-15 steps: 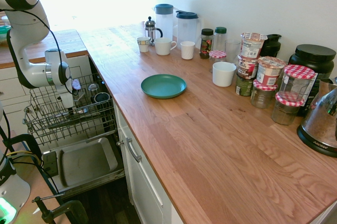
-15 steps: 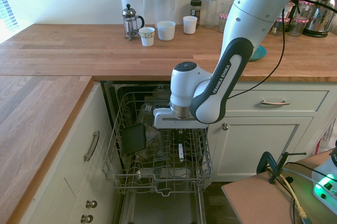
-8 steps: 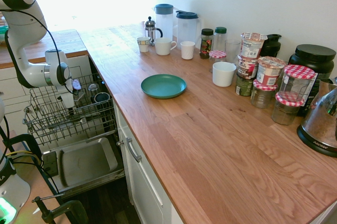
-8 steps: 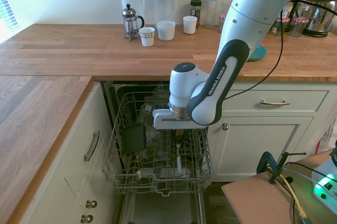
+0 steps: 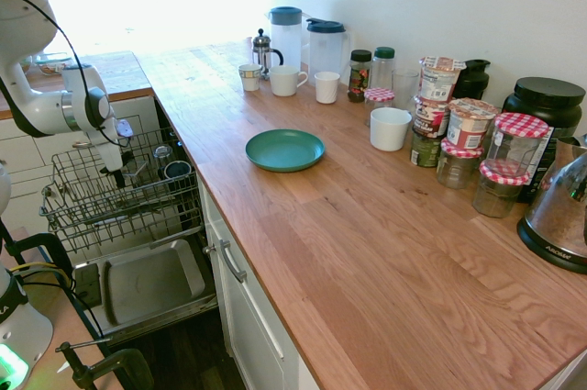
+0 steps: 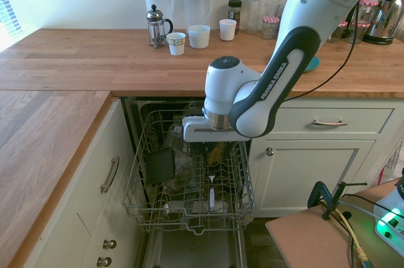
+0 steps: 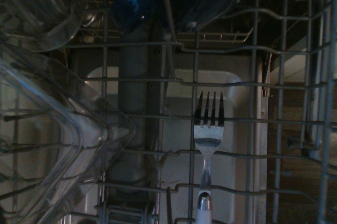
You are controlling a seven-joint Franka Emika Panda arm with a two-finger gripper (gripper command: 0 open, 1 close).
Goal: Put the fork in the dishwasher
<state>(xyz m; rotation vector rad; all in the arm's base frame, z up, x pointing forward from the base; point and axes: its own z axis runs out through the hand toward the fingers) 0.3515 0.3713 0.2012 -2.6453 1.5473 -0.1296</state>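
1. Claw (image 6: 211, 149) hangs over the pulled-out grey wire rack (image 6: 136, 180), pointing straight down; its dark fingers stand parted and hold nothing.
2. Below the claw, the fork (image 6: 211, 193) lies on the rack's wires toward the front, clear of the fingers. The wrist view shows the fork (image 7: 208, 139) resting across the wires, tines spread and shiny.
3. White-fronted dishwasher (image 5: 147, 284) stands open, its door dropped flat with the grey inner face up.
4. Other loads in the rack: a dark flat item (image 6: 160, 166) at one side, and a clear plastic container (image 7: 47, 145) that fills one side of the wrist view.
5. On the wooden counter (image 5: 367, 252) sits a green plate (image 5: 284, 150), well apart from the dishwasher.
6. Further back on the counter stand a French press (image 5: 263, 50), two blue-lidded jugs (image 5: 305, 41) and several white cups (image 5: 286, 81).
7. Jars with red checked lids (image 5: 504, 156) cluster near the wall.
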